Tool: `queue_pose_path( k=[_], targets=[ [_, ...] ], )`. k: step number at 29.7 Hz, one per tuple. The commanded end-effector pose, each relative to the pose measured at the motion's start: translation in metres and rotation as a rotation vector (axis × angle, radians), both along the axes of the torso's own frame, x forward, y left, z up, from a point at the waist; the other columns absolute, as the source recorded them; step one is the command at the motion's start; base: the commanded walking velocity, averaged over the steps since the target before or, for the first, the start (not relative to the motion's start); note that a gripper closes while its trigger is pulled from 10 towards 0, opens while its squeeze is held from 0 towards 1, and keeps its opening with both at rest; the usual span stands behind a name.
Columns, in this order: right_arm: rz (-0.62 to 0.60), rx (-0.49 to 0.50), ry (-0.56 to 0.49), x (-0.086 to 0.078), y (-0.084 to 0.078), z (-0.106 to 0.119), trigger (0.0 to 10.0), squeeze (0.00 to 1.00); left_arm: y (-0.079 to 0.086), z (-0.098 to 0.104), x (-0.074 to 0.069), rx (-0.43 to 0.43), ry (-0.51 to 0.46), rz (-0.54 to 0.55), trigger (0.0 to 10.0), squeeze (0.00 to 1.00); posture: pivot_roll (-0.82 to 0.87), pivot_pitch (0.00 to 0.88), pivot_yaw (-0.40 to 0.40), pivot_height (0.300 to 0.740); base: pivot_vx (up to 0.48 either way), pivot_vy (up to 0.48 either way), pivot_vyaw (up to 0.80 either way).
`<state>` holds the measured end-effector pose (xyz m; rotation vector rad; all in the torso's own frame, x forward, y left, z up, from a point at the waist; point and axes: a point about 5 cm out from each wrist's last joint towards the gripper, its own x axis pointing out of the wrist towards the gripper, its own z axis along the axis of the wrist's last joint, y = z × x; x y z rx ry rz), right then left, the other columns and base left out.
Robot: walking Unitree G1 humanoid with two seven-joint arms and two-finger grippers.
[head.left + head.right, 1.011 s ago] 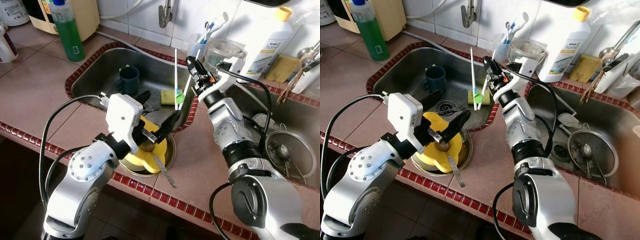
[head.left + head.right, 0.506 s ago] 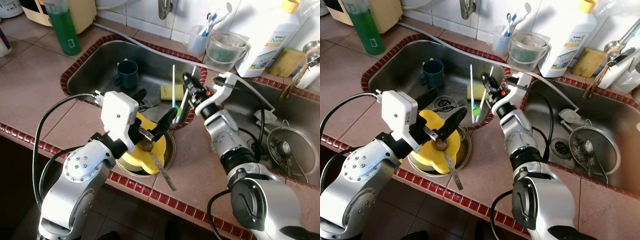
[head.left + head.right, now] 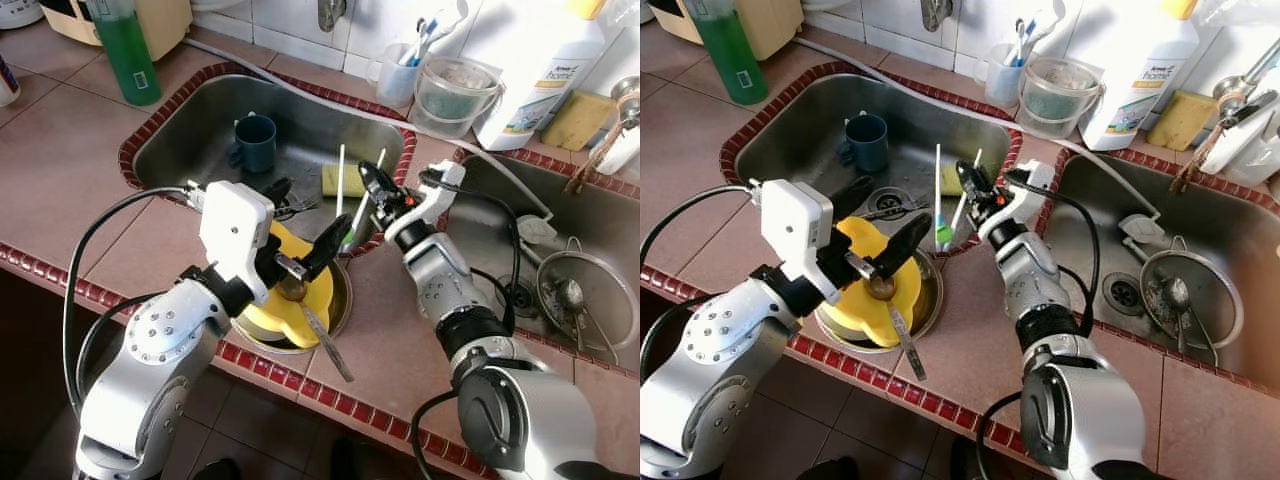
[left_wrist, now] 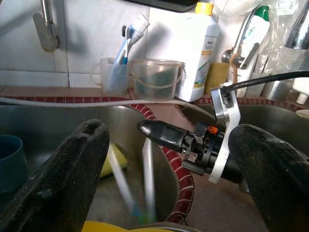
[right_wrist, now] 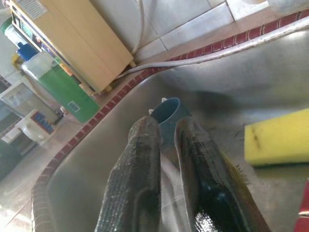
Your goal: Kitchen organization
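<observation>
Right hand [image 3: 965,185] pinching white sticks

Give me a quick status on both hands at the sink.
Right hand over the left sink, pinching white sticks. Left hand open above the yellow lid in the metal bowl. Blue mug and sponge below.

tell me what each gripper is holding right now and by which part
The right gripper is shut on the white sticks, pinching them partway up, green joined end down over the sink. The left gripper is open above the yellow plate, holding nothing.
</observation>
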<state>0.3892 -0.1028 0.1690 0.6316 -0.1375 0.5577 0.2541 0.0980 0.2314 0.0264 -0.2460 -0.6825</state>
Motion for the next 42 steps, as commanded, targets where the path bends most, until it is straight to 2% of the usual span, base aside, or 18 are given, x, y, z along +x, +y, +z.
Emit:
queue_pose_path(
  k=[1, 9, 18, 25, 27, 32, 35, 42],
  targets=[
    [0.001, -0.010, 0.017, -0.002, -0.003, -0.006, 10.0, 1.00, -0.002, 0.004, -0.003, -0.008, -0.017, -0.012, 10.0, 0.00, -0.07, 0.255, -0.104, 0.740, 0.000, 0.000, 0.00],
    [-0.007, -0.016, 0.004, 0.000, -0.006, -0.002, 10.0, 1.00, -0.002, 0.004, 0.000, -0.010, -0.023, -0.011, 10.0, 0.00, -0.08, 0.226, -0.103, 0.740, 0.000, 0.000, 0.00],
    [-0.034, -0.027, -0.050, 0.003, -0.012, 0.010, 10.0, 1.00, 0.000, 0.005, 0.013, -0.010, -0.048, 0.013, 10.0, 0.00, -0.08, 0.173, -0.103, 0.740, 0.000, 0.000, 0.00],
    [-0.086, -0.051, -0.124, 0.002, -0.020, 0.020, 10.0, 1.00, 0.013, 0.002, 0.029, -0.015, -0.059, 0.136, 10.0, 0.00, -0.09, 0.110, -0.105, 0.740, 0.000, 0.000, 0.00],
    [-0.121, -0.047, -0.157, 0.000, -0.023, 0.024, 10.0, 1.00, 0.022, -0.010, 0.038, -0.046, -0.004, 0.225, 10.0, 0.00, -0.10, 0.084, -0.099, 0.740, 0.000, 0.000, 0.00],
    [-0.178, -0.068, -0.200, -0.005, -0.026, 0.026, 10.0, 1.00, 0.023, -0.018, 0.041, -0.075, 0.018, 0.274, 10.0, 0.00, -0.11, 0.071, -0.096, 0.740, 0.000, 0.000, 0.00],
    [-0.232, -0.119, -0.227, -0.009, -0.027, 0.027, 10.0, 1.00, 0.024, -0.021, 0.044, -0.077, 0.011, 0.286, 10.0, 0.00, -0.12, 0.065, -0.098, 0.740, 0.000, 0.000, 0.00],
    [-0.283, -0.161, -0.271, -0.018, -0.028, 0.031, 10.0, 1.00, 0.029, -0.014, 0.052, -0.147, -0.016, 0.327, 10.0, 0.00, -0.13, 0.046, -0.095, 0.740, 0.000, 0.000, 0.00]
  ],
)
